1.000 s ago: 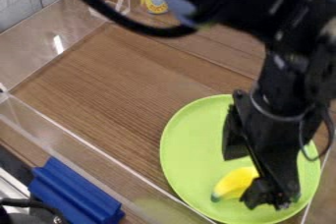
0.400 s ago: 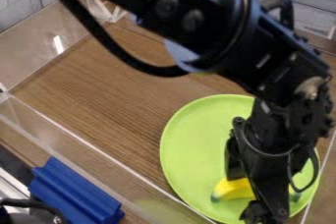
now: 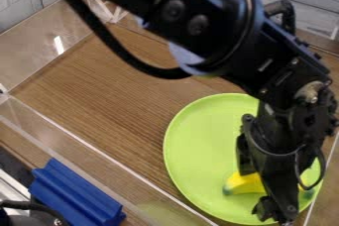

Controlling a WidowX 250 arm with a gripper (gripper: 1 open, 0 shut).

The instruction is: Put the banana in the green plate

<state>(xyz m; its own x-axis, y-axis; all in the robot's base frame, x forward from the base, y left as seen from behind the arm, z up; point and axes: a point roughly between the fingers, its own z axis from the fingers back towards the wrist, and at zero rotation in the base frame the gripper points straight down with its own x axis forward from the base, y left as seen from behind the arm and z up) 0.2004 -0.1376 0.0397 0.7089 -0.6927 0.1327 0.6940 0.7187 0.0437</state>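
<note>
The green plate (image 3: pixel 199 149) lies on the wooden table at the lower right. On its near right part rests the banana (image 3: pixel 241 182), with only a small yellow piece showing beside the black fingers. My gripper (image 3: pixel 263 192) points straight down over the banana. It is open, and its fingers (image 3: pixel 280 206) stand low on either side of the fruit. Whether they touch the banana I cannot tell, because the gripper body hides most of it.
A blue block-like object (image 3: pixel 73 198) sits at the bottom left near the table's front edge. A clear plastic wall (image 3: pixel 40 121) runs along the left side. The big black arm (image 3: pixel 199 22) stretches across the upper middle of the view over the wooden table (image 3: pixel 113 96).
The gripper has sunk lower onto the plate, so its fingers now straddle the banana and hide more of it. The arm has swung across the upper view. The banana has moved a little.
</note>
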